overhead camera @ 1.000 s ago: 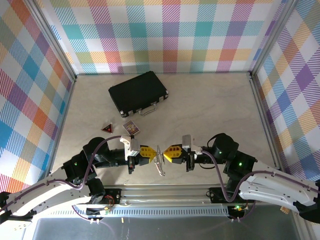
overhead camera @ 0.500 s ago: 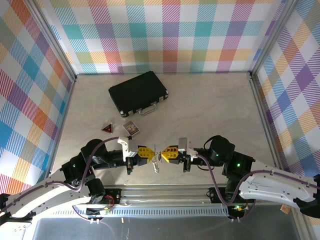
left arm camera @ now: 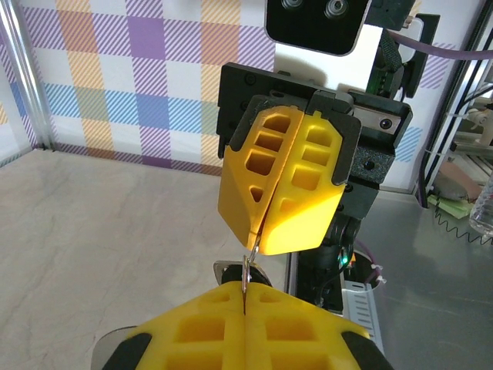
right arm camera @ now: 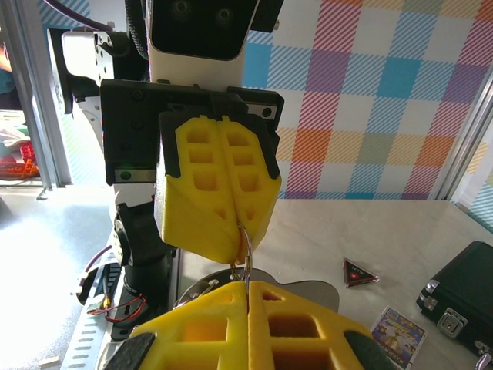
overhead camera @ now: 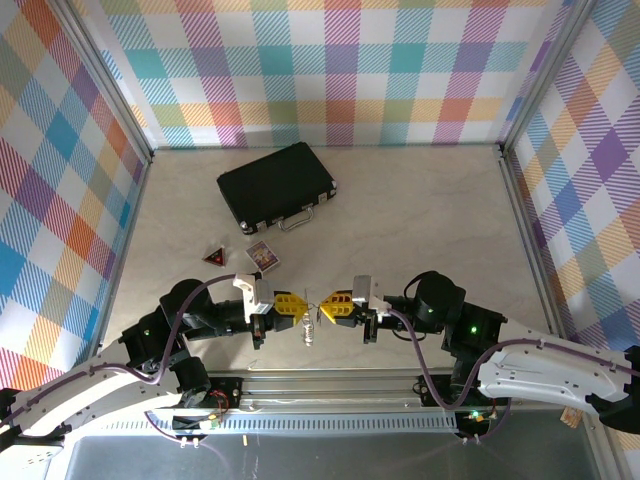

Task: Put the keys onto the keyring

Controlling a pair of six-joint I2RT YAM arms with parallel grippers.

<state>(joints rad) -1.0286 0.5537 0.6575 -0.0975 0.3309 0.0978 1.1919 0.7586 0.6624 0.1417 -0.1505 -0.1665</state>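
Note:
In the top view my two yellow-fingered grippers meet tip to tip near the table's front edge, the left gripper (overhead camera: 302, 306) facing the right gripper (overhead camera: 326, 304). A thin metal keyring (overhead camera: 314, 305) sits between them, and silver keys (overhead camera: 310, 330) hang just below it. In the left wrist view my left gripper (left arm camera: 245, 291) is shut on the ring's wire (left arm camera: 247, 271), and the right gripper's fingers (left arm camera: 285, 185) pinch its far side. In the right wrist view my right gripper (right arm camera: 248, 284) is shut on the keyring (right arm camera: 245, 250) edge-on. A key (right arm camera: 202, 290) dangles underneath.
A black case (overhead camera: 277, 185) lies at the back left of the table. A red triangle (overhead camera: 213, 257) and a small card (overhead camera: 262, 256) lie between the case and my left arm. Checkered walls enclose the table (overhead camera: 420, 220) on three sides.
Both grippers have stayed nearly in place. The hanging keys now sit shorter and tighter under the ring.

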